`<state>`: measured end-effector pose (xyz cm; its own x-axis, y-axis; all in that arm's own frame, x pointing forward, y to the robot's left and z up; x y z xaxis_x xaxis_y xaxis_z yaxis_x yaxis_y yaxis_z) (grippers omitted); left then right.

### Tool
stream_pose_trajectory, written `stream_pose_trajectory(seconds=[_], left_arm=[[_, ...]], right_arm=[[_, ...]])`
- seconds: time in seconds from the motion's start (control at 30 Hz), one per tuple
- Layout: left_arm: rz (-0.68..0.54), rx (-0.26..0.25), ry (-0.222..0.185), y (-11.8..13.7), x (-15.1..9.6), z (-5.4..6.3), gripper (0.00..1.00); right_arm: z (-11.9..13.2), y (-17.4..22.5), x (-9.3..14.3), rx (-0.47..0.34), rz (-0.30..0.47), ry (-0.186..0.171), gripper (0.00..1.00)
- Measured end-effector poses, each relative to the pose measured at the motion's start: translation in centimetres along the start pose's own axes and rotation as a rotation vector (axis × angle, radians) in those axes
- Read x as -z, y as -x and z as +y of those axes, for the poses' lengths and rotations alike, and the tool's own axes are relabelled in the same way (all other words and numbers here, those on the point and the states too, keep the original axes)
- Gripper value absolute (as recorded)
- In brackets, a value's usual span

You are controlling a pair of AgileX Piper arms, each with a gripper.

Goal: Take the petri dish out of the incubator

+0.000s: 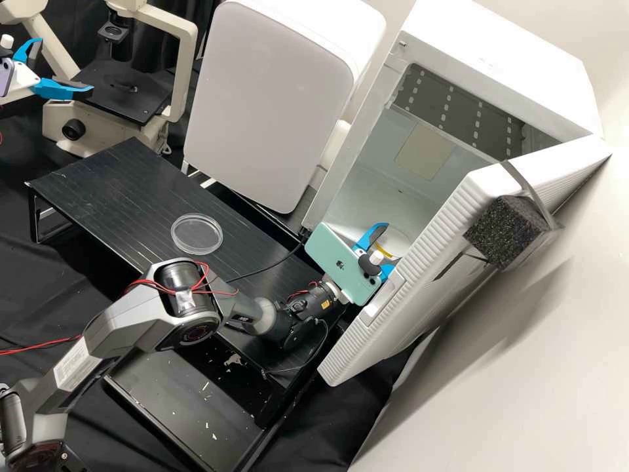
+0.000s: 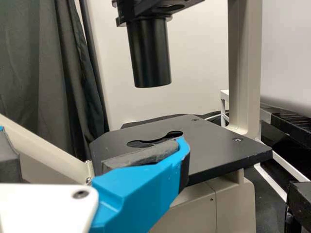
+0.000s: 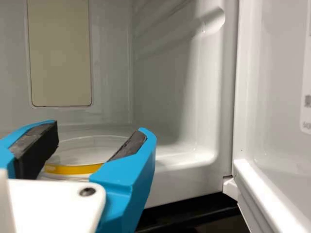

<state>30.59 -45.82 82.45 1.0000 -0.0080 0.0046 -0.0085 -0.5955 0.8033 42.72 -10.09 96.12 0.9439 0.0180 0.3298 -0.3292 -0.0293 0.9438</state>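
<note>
Petri dish (image 3: 73,169): one, clear, with a yellow band; lying flat, low inside the incubator (image 1: 495,49), between the fingers of the right gripper.
Right gripper (image 1: 388,248): at the open front of the incubator; fingers spread, one to each side of the petri dish; whether either touches its rim, cannot tell. Teal phone (image 1: 341,262) mounted just behind.
Left gripper (image 1: 65,65): beside the microscope (image 1: 180,78); released, fingers apart, one tip at the edge of the black stage (image 1: 118,101).
Door (image 1: 419,262): white, ribbed at the edge, standing open, bearing a black foam block (image 1: 501,233).
Clear round dish (image 1: 196,234): one, flat on the black slatted surface (image 1: 105,196).
White box (image 1: 268,98): one, upright, beside the incubator.
Cable (image 1: 268,265): black, thin, trailing over the surface near the right arm.
</note>
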Motion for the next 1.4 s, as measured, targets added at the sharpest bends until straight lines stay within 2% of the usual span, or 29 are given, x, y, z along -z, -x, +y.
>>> stream_pose_trajectory(seconds=[0.3,0.33,0.43,0.57,0.7,0.87,1.2,1.4], left_arm=[[0.0,0.0,0.0,0.0,0.0,0.0,1.0],[0.0,0.0,0.0,0.0,0.0,0.0,1.0],[0.0,0.0,0.0,0.0,0.0,0.0,1.0],[0.0,0.0,0.0,0.0,0.0,0.0,1.0],[0.0,0.0,0.0,0.0,0.0,0.0,1.0],[0.0,0.0,0.0,0.0,0.0,0.0,1.0],[0.0,0.0,0.0,0.0,0.0,0.0,1.0],[0.0,0.0,0.0,0.0,0.0,0.0,1.0]], right_arm=[[0.08,0.02,-0.07,0.0,-0.001,-0.004,0.0],[0.08,0.02,-0.07,0.0,-0.001,-0.004,1.0],[0.08,0.02,-0.07,0.0,-0.001,-0.002,1.0],[0.05,0.0,-0.03,-0.003,-0.002,0.04,1.0],[0.05,-0.01,-0.02,-0.009,-0.005,0.058,1.0],[0.05,-0.01,-0.02,-0.009,-0.005,0.058,1.0],[0.04,0.19,0.06,-0.01,-0.004,0.048,1.0],[0.86,0.7,0.48,-0.041,0.029,-0.01,1.0]])
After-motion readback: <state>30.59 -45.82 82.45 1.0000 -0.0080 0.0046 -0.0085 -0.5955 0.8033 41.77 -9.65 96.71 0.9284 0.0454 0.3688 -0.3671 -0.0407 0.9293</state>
